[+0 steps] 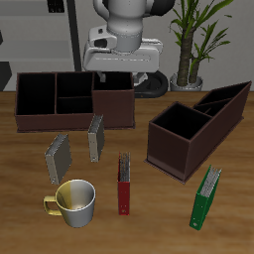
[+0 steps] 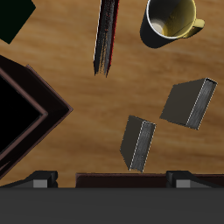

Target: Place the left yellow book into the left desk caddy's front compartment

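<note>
The left yellow book (image 1: 96,137), a thin grey-tan book, stands on the table between the two caddies; in the wrist view (image 2: 137,142) it is the one farther from the mug. Its twin (image 1: 58,157) stands nearer the mug and also shows in the wrist view (image 2: 188,102). The left desk caddy (image 1: 220,111) is a dark brown box with sloping walls; one corner of it shows in the wrist view (image 2: 48,112). My gripper (image 1: 119,67) is open and empty, high above the back of the table, well away from the book; in the wrist view (image 2: 109,180) its fingertips (image 2: 39,178) stand wide apart.
A long low dark brown caddy (image 1: 74,119) stands at the back under my gripper. A red book (image 1: 124,184), a green book (image 1: 205,196) and a yellow-white mug (image 1: 74,201) stand near the table's front edge. A potted plant (image 1: 193,40) stands behind the table.
</note>
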